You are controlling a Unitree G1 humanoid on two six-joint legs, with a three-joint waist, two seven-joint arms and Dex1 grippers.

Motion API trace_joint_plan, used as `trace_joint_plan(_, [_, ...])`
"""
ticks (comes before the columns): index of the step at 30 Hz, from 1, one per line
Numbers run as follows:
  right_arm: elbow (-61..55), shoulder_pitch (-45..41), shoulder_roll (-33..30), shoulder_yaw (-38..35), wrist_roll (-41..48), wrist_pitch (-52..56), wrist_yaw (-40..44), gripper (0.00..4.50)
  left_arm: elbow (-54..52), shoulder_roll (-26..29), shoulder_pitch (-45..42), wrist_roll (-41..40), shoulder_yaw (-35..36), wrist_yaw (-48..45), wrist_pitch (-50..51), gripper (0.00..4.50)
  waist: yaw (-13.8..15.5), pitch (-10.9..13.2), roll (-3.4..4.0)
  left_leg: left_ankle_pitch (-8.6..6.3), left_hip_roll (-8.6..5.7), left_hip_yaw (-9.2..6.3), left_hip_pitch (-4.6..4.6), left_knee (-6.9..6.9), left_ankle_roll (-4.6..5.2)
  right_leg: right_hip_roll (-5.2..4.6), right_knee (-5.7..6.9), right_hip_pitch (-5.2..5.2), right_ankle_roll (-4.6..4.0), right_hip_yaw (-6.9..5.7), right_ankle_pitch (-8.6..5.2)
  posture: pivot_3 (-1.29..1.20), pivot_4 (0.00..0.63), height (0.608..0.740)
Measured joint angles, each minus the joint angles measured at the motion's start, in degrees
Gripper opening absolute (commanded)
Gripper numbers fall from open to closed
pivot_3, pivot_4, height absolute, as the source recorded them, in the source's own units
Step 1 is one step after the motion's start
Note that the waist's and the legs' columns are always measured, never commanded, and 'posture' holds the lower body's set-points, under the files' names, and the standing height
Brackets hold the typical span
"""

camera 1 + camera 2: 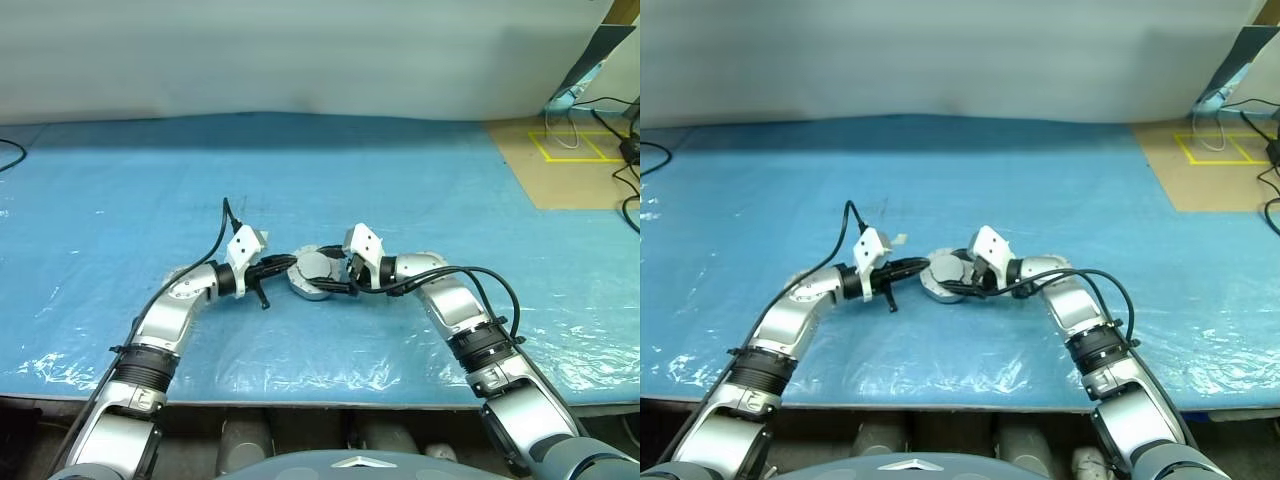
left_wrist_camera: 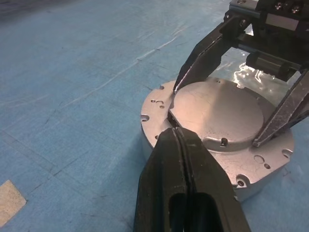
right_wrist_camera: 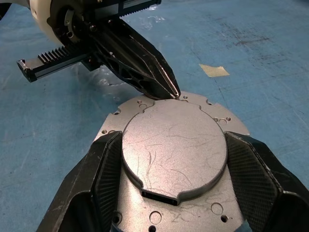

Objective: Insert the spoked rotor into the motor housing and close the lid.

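Lid (image 3: 174, 147), plain grey face up with raised round centre, sits on top of the motor housing (image 2: 159, 137), a short silver-grey cylinder; the housing's flange with small screw holes shows around the lid's raised part. A small rectangular notch shows in the raised part's edge, on the side toward the right wrist camera. The stack stands on the blue sheet over the counter (image 1: 400, 180), roughly mid-width, nearer the front edge than the back.

Right gripper (image 3: 174, 159) straddles the lid: its two black fingers (image 3: 104, 179) stand wide apart, one on each side of the raised centre, and it is opening, letting go of the lid. It comes in from the counter's right side, pointing across toward the left.

Left gripper (image 2: 176, 131) comes in from the opposite side, fingers pressed together, tips resting at the rim of the lid's raised centre, touching or just about touching; can't tell whether it presses. It holds nothing.

Black cables loop off both wrists above the sheet. Small tan tape patch (image 3: 215, 70) lies on the sheet near the housing. Brown board (image 1: 570, 160) with yellow tape lines and dark cables sits at the counter's far right corner.
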Motion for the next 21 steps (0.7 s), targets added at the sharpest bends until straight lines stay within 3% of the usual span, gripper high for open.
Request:
trace_joint_plan(2, [-0.1,0.0,-0.4,-0.8,0.0,0.2,-0.1,4.36,0.0,0.0,0.0,0.0,-0.3,-0.4,-0.6,0.00,0.2,0.0,0.01,0.00,0.00,0.00,-0.13,0.00,0.00,0.00,-0.02,-0.08,0.00,0.00,0.00,0.00,0.150,0.740])
trace_joint_plan(3, [-0.3,-0.2,-0.4,-1.2,0.0,0.4,-0.5,4.47,0.0,0.0,0.0,0.0,-0.3,-0.6,-0.7,0.00,0.2,0.0,0.01,0.00,0.00,0.01,-0.18,0.00,0.00,0.00,-0.03,-0.10,0.00,-0.01,0.00,0.00,0.150,0.740])
trace_joint_plan(9, [-6.9,2.1,-0.5,-3.5,2.5,6.6,-2.4,4.47,-0.2,-0.4,-0.4,-0.4,-0.1,-1.0,-0.9,0.00,0.6,0.2,0.20,-0.01,0.00,0.02,-0.49,0.00,0.02,0.01,-0.03,-0.38,-0.33,-0.11,0.26,0.00,0.150,0.740])
trace_joint_plan(13, [-13.7,2.5,-3.9,-6.2,5.2,9.9,-2.1,4.47,0.0,-0.7,-0.6,-0.6,-0.2,-1.1,-0.6,0.00,0.7,0.4,0.26,0.09,0.00,0.02,-1.20,0.04,-0.13,0.04,-0.02,-1.02,-0.22,-0.16,0.31,0.00,0.150,0.740])
trace_joint_plan(16, [-19.5,2.4,-6.1,-10.6,9.9,13.8,-0.8,4.47,0.5,-0.6,-0.8,-0.5,-0.1,-1.0,-0.7,0.00,0.7,0.4,0.24,0.09,-0.01,0.02,-1.25,0.05,-0.14,0.12,0.03,-1.06,-0.01,-0.25,0.45,0.00,0.150,0.740])
trace_joint_plan(21, [-24.0,3.1,-6.7,-11.5,15.7,20.4,-0.5,4.47,1.6,-0.6,-1.8,-0.5,-0.2,-1.1,-1.0,0.00,0.6,0.4,0.25,0.10,0.02,0.01,-1.23,0.08,-0.17,0.10,0.05,-1.04,-0.21,-0.33,0.33,0.00,0.150,0.740])
